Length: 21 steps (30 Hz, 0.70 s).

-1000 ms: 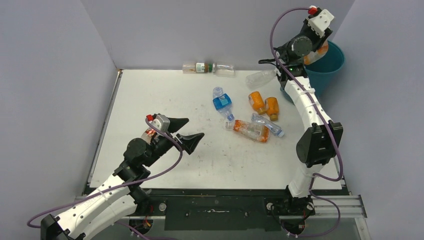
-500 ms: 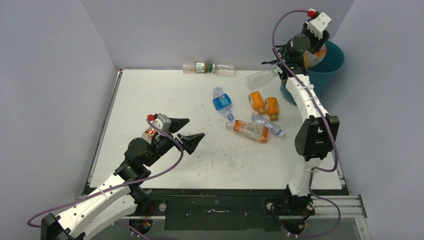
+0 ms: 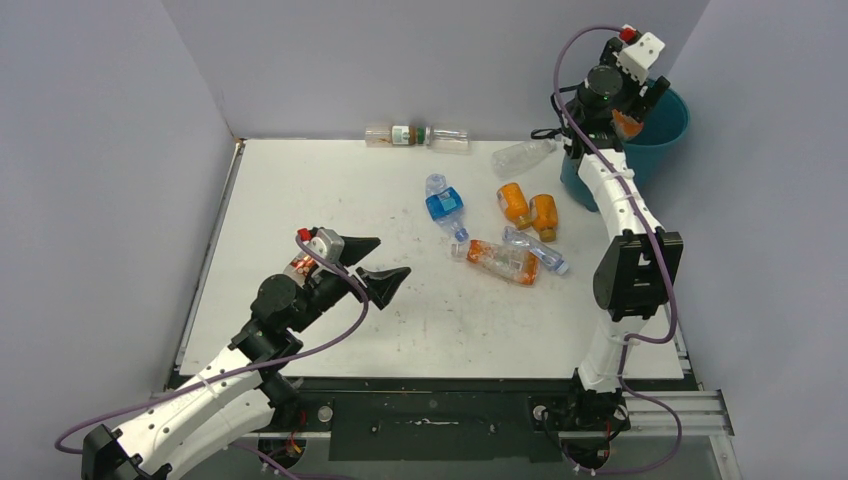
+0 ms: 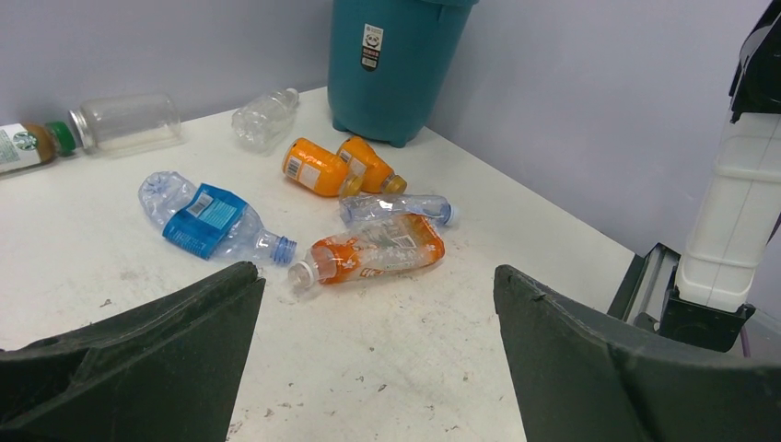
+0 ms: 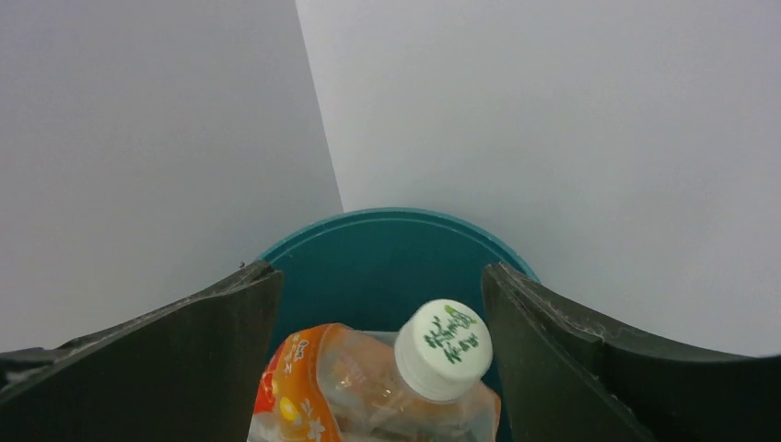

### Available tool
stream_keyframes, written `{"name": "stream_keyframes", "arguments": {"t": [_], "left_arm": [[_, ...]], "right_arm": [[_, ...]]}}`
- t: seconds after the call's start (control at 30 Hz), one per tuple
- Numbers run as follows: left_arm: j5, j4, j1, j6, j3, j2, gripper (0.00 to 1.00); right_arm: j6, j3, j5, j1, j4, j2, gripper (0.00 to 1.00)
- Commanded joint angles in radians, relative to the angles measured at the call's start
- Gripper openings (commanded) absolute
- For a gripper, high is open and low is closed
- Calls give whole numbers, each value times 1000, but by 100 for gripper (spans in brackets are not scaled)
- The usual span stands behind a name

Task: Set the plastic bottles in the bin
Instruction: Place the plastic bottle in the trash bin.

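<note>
Right gripper (image 5: 379, 276) gapes, gripping nothing; crinkled orange-labelled bottle (image 5: 368, 387) over round teal bin (image 5: 368, 253).

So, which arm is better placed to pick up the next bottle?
Left. The left hand is open and faces the lying bottles; the right hand is over the bin with a white-capped bottle.

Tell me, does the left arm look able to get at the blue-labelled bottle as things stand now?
Probably yes. The left gripper is open and faces the blue-labelled bottle, with only bare table between them. The orange-labelled bottle lies close to its cap but not across the way.
</note>
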Motion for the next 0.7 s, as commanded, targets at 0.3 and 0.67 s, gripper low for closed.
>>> {"name": "stream_keyframes", "arguments": {"t": [0.3, 0.67], "left_arm": [[6, 61, 2, -12, 7, 0, 96], [-31, 10, 4, -16, 29, 18, 96]], "right_arm": [[72, 34, -84, 60, -75, -151, 90], [198, -139, -419, 286, -193, -362, 93]]}}
